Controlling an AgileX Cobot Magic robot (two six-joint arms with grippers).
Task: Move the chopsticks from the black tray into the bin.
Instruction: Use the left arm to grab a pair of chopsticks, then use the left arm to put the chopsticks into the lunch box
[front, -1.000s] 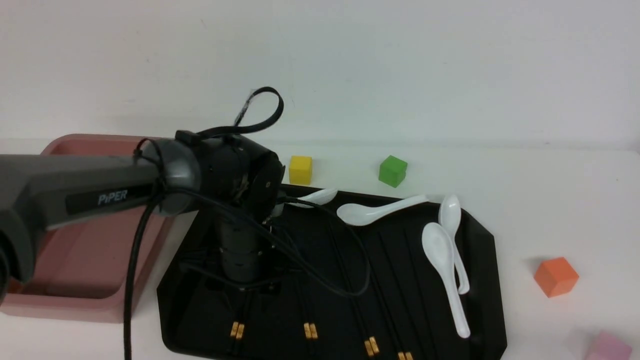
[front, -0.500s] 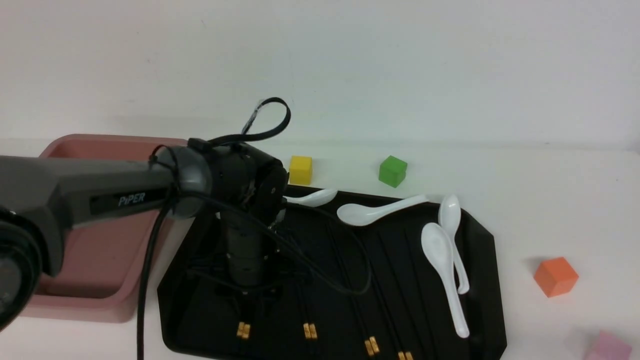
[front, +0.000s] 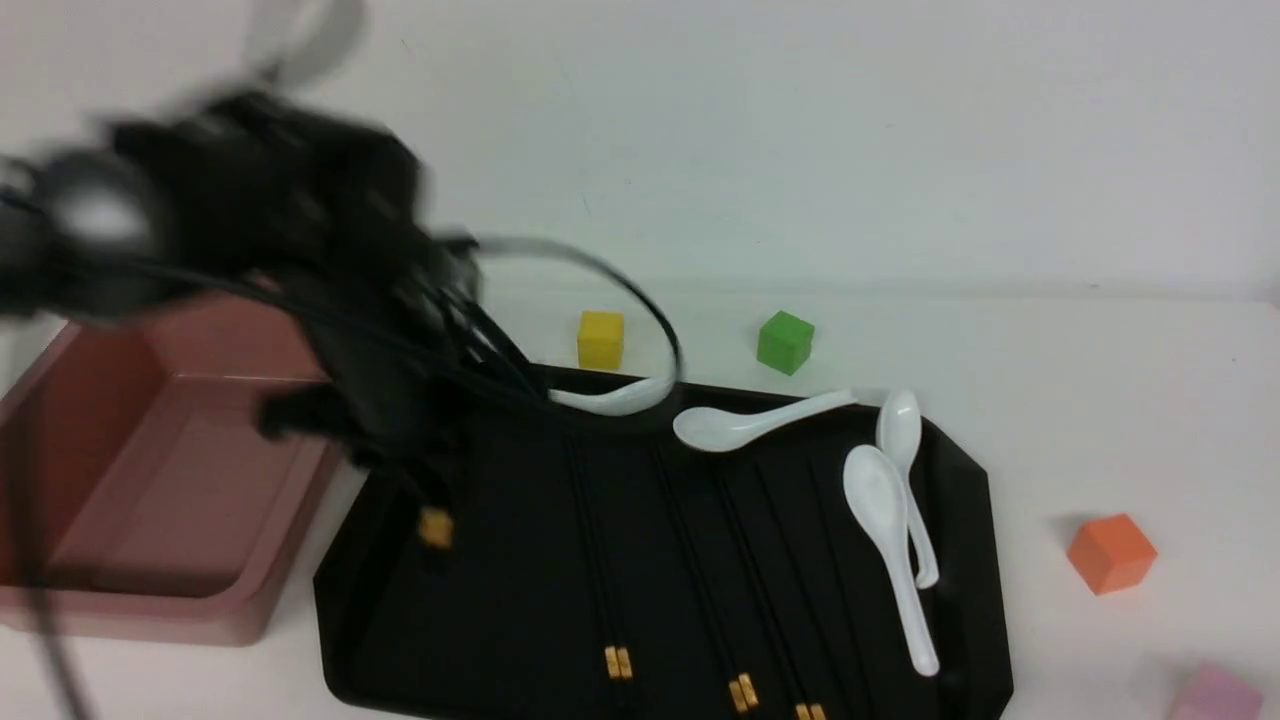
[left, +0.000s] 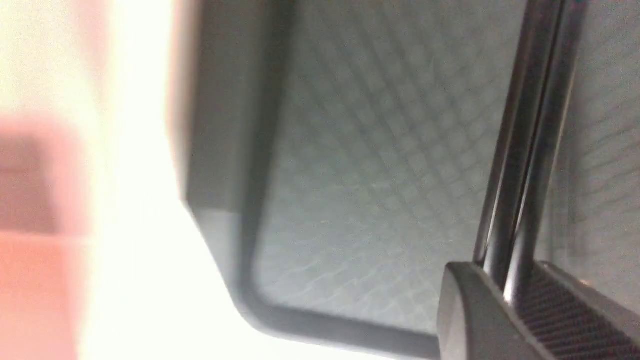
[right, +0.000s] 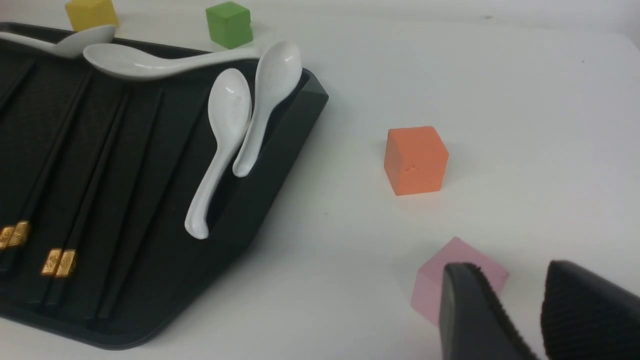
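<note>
The black tray (front: 962, 470) lies in the middle of the table, and its corner shows in the left wrist view (left: 220, 150). Three pairs of chopsticks (front: 700, 560) lie on it, gold bands toward me; they also show in the right wrist view (right: 55, 165). My left gripper (front: 400, 462), blurred by motion, is shut on a fourth pair of chopsticks (left: 530, 150), held above the tray's left corner, gold band (front: 435, 527) hanging down. The pink bin (front: 150, 500) stands just left of it. My right gripper (right: 515, 310) is open and empty over the table.
Several white spoons (front: 880, 500) lie at the tray's far and right sides. A yellow cube (front: 600, 338) and a green cube (front: 785, 341) stand behind the tray. An orange cube (front: 1112, 553) and a pink cube (right: 457, 280) sit right of it, the pink one just under my right gripper.
My left arm has risen fast and swung left toward the bin, lifting the leftmost pair of chopsticks off the tray. The right gripper's earlier position is not shown.
</note>
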